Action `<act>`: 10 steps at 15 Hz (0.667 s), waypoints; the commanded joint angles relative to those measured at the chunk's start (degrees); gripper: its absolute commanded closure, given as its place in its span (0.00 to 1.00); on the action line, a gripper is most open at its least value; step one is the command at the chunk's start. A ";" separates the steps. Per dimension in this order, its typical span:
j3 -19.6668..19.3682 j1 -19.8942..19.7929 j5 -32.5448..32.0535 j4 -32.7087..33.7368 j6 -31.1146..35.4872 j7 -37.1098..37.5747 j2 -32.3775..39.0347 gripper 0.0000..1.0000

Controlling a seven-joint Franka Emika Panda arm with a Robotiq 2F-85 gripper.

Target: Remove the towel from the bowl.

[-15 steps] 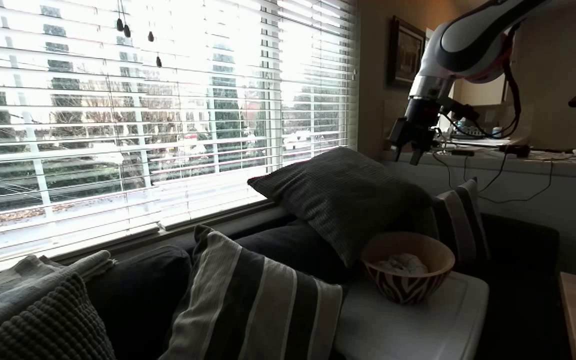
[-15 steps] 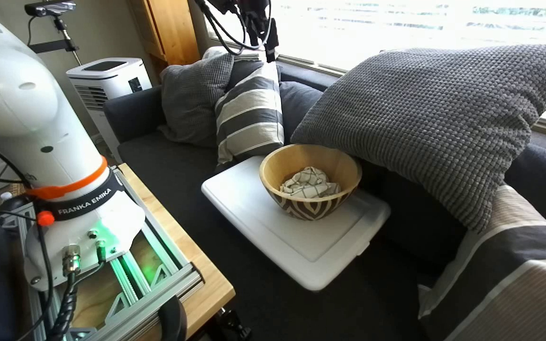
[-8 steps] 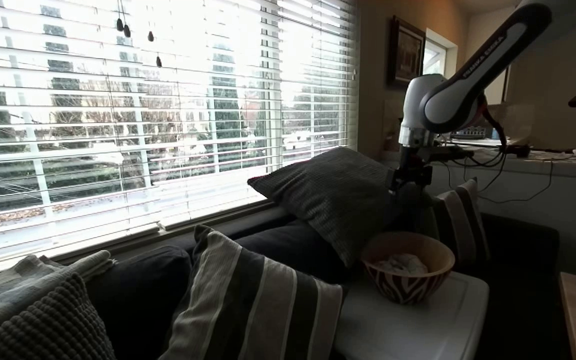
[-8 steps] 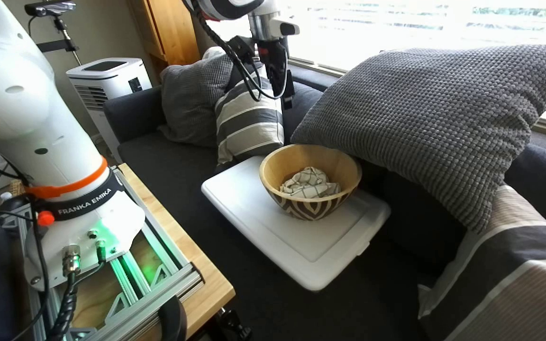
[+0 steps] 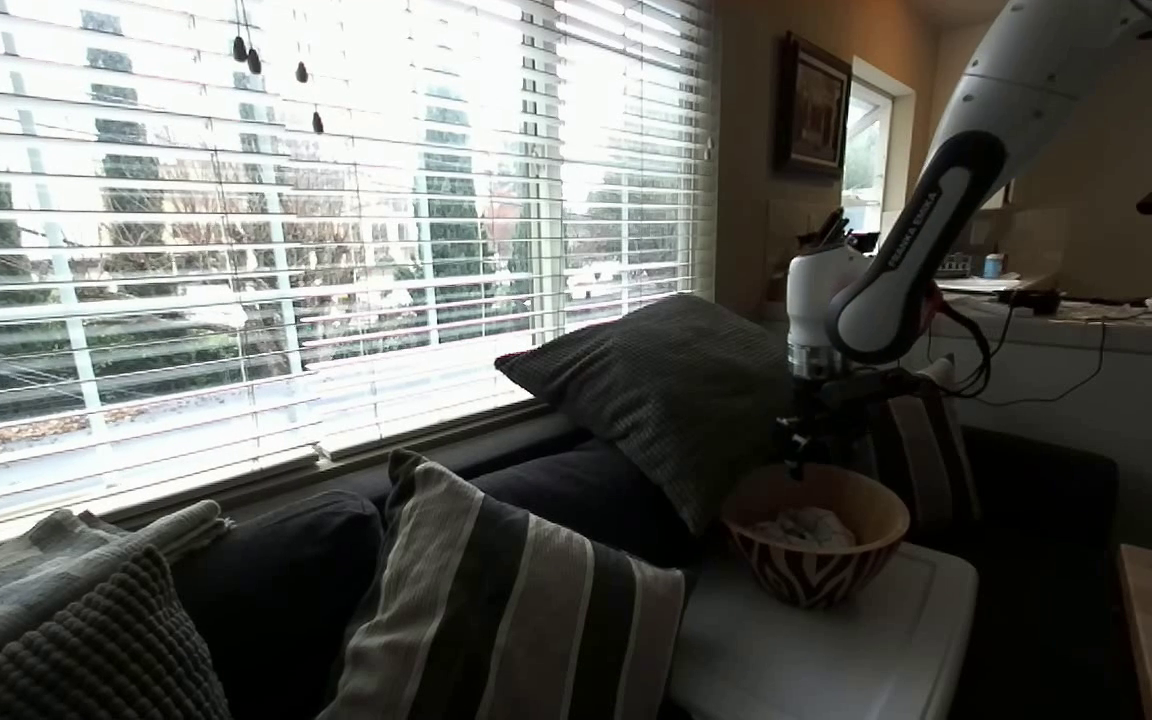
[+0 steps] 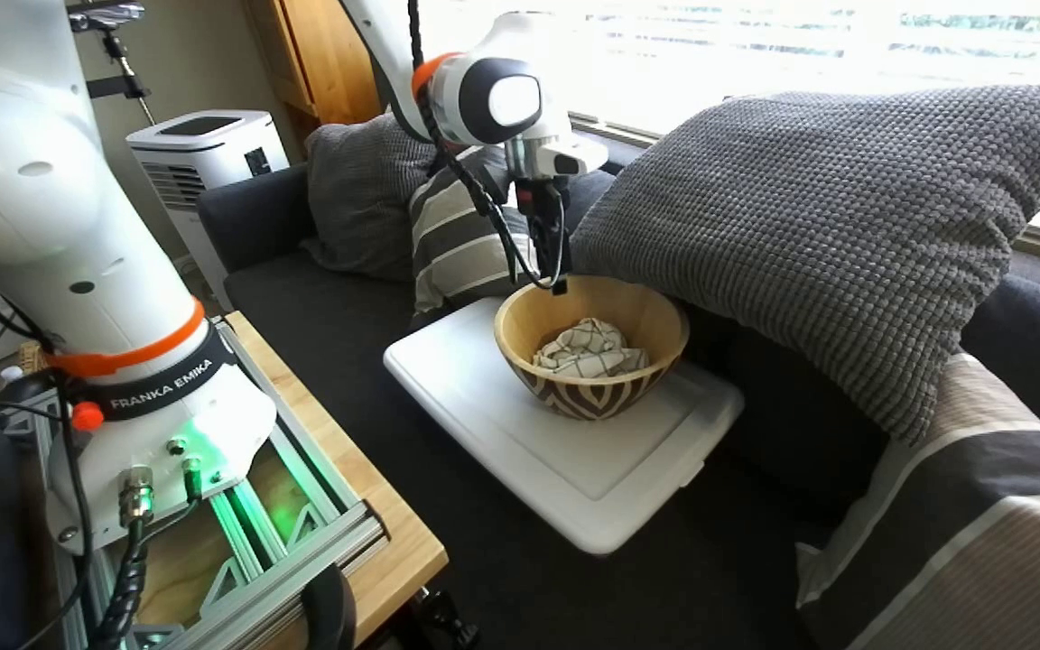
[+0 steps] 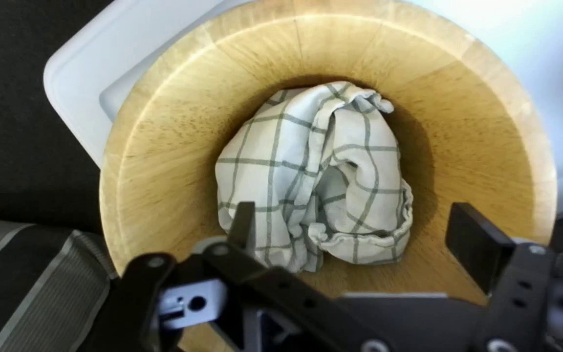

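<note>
A white towel with a dark grid (image 7: 301, 161) lies crumpled in the bottom of the wooden bowl (image 7: 487, 127). In both exterior views the towel (image 6: 585, 350) (image 5: 804, 527) sits low inside the bowl (image 6: 520, 338) (image 5: 816, 580), which has a dark striped outside. My gripper (image 7: 354, 222) is open and empty, its fingers wide apart. In the wrist view the towel appears beyond and partly behind the left finger. In an exterior view the gripper (image 6: 558, 282) hangs pointing down over the bowl's far rim, above the towel and apart from it.
The bowl stands on a white plastic lid (image 6: 592, 469) on a dark sofa. A large grey knitted pillow (image 6: 827, 199) leans close beside the bowl. Striped pillows (image 6: 475, 226) (image 5: 526, 600) stand nearby. A window with blinds (image 5: 316, 230) is behind the sofa.
My arm has come down from well above the sofa to the bowl, the gripper turning to point straight down. The towel and bowl have not moved.
</note>
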 commanded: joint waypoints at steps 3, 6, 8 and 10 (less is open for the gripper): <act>-4.52 4.26 3.30 6.02 4.23 -0.39 13.48 0.00; -5.98 5.78 5.66 8.66 6.07 -0.96 19.27 0.00; -6.32 6.06 7.72 10.36 7.48 -1.94 22.74 0.00; -5.80 5.64 10.48 12.18 9.43 -3.61 25.82 0.00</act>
